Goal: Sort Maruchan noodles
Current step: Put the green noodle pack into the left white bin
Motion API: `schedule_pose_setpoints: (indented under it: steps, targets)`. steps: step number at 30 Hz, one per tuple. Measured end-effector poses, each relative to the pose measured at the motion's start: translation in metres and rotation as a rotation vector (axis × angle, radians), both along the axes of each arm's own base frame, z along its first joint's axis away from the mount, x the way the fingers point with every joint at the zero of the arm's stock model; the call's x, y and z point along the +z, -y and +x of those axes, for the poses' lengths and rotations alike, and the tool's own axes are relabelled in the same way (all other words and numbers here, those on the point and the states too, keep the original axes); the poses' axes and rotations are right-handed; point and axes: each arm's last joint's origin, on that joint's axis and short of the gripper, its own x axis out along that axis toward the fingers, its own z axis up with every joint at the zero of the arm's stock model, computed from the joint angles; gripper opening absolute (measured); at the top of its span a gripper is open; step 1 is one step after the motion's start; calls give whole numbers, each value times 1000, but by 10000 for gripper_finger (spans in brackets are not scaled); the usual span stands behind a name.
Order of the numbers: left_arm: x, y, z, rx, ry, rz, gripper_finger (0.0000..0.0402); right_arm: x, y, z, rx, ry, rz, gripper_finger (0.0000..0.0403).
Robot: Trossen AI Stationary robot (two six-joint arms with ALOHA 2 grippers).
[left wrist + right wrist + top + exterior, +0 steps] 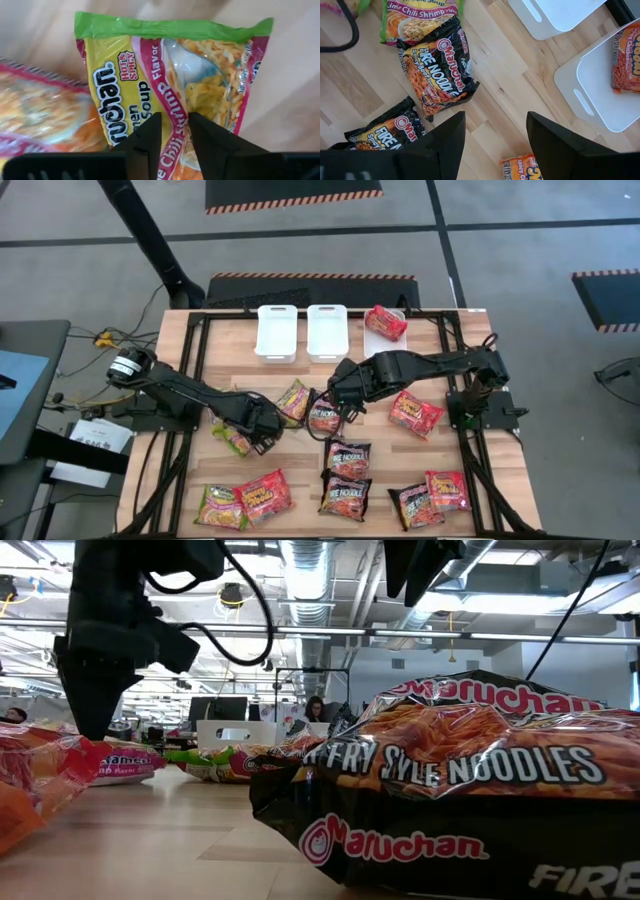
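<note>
The left gripper [174, 131] is low over the wooden slatted table [300, 480], left of centre, its two dark fingers [150, 132] drawn close together just over a green-and-yellow crinkly plastic chili shrimp noodle packet [170, 75], which lies flat on the wood. In the high view the same packet [232, 438] shows just beside the gripper, with a second green-edged packet [293, 401] close by toward the table's middle.

The right gripper [495, 135] hovers near the table's centre with its fingers spread wide and nothing between them. Below and ahead of it lie two black Fire Noodle packets [437, 70], one near the other, on bare wood.

Farther out, three white rectangular plastic bins [277, 332] stand in a row at the far edge; the rightmost holds a red-orange packet [386, 322]. More red, black and green packets [345, 495] lie scattered along the near side of the table.
</note>
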Motion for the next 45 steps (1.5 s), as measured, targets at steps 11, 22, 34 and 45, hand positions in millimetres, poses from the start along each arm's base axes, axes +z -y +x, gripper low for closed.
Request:
schedule_pose_setpoints:
  steps: [11, 22, 34, 45]
  targets:
    - [-16, -7, 4, -26, 93, -112, 86, 0, 0, 0, 0, 0, 0, 234]
    - [-14, -7, 7, -131, 129, -70, 1, 0, 0, 0, -2, 4, 1, 234]
    - [21, -10, 4, -216, 173, 2, 1, 0, 7, 2, -22, 9, 0, 234]
    - [20, -14, 0, -228, 119, 13, 0, 0, 11, 4, 23, 8, -5, 234]
